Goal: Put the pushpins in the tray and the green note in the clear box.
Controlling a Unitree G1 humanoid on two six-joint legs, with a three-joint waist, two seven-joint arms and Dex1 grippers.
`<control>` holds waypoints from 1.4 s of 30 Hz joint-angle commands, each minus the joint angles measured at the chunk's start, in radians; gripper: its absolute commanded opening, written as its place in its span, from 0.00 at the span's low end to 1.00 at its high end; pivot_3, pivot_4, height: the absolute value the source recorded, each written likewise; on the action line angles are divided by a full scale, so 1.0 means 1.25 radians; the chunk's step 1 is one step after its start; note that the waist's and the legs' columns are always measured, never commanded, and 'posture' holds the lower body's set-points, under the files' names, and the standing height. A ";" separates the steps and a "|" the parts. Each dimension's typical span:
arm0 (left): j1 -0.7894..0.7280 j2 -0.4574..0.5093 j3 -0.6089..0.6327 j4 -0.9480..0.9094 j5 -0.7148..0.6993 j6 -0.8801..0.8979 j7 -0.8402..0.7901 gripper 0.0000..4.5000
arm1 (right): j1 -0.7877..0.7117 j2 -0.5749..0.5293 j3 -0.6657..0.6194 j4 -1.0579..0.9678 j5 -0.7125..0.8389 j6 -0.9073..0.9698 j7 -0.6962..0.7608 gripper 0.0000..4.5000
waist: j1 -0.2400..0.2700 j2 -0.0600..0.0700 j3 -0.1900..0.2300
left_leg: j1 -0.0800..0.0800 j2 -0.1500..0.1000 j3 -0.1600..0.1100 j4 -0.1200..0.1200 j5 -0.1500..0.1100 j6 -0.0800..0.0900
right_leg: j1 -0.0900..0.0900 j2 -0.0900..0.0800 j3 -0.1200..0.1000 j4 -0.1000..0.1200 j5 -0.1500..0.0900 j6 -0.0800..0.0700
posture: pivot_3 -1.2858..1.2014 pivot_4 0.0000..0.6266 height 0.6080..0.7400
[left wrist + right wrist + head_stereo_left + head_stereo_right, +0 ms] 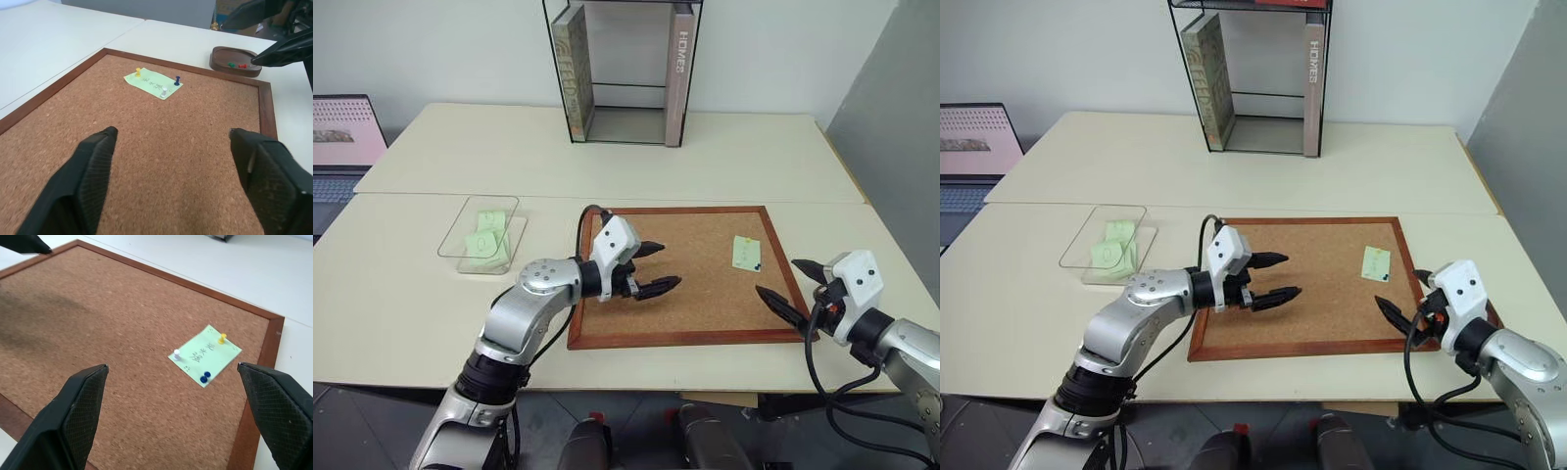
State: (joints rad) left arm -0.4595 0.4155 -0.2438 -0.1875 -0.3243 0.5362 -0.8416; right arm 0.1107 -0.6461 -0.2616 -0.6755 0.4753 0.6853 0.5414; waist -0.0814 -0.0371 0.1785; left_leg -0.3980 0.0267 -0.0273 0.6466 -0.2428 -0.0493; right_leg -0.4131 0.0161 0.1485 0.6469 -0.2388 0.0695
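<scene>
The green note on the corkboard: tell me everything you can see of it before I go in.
The green note is a small pale green paper rectangle with faint dark handwriting across its middle. It lies flat on the corkboard, near the board's far right corner, set at a slight angle to the frame. Three pushpins hold it: a yellow one, a white one and a dark blue one, each near an edge. Nothing else touches it.

Looks like an office or study setup to me: pale cream bench [607, 157] against a plain white wall, an open laptop [342, 147] off at the side, a black-framed glass shelf [625, 69] with books [573, 69], and a corkboard [690, 274].
</scene>
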 commanded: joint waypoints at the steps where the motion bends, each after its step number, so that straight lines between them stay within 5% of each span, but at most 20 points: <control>1: -0.043 -0.037 -0.039 0.040 0.038 -0.052 0.001 0.67 | -0.031 -0.001 0.021 -0.031 0.006 -0.001 -0.009 1.00 | 0.000 0.000 0.000 | 0.000 0.000 0.000 0.000 0.000 0.000 | 0.000 0.000 0.000 0.000 0.000 0.000 | 0.52 0.24 1.00; 16: -0.130 -0.167 -0.094 0.341 0.141 -0.211 -0.004 0.01 | -0.161 0.011 0.089 0.126 -0.060 -0.019 -0.043 1.00 | 0.000 0.000 0.000 | 0.000 -0.001 0.000 0.000 0.000 0.000 | 0.001 0.000 0.001 -0.001 0.001 0.002 | 0.52 0.24 1.00; 36: -0.106 -0.180 -0.114 0.384 0.197 -0.221 -0.041 0.01 | -0.463 0.106 0.203 0.655 -0.245 -0.205 -0.070 1.00 | -0.002 0.000 0.000 | 0.000 -0.001 -0.001 -0.001 0.000 0.000 | 0.001 0.000 0.001 0.000 0.002 0.004 | 0.52 0.24 1.00; 42: -0.100 -0.177 -0.114 0.375 0.200 -0.214 -0.042 0.00 | -0.475 0.121 0.197 0.701 -0.264 -0.238 -0.074 0.74 | -0.002 0.001 0.000 | 0.000 -0.001 -0.001 0.000 0.000 0.000 | 0.001 0.000 0.001 0.000 0.003 0.004 | 0.52 0.24 1.00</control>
State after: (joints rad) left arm -0.5931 0.1943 -0.3801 0.3134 -0.0804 0.2615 -0.8858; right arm -0.4510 -0.4949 0.0023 0.2073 0.1545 0.4212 0.4520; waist -0.0835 -0.0364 0.1782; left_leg -0.3984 0.0256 -0.0279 0.6462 -0.2429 -0.0491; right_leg -0.4125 0.0163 0.1497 0.6468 -0.2357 0.0749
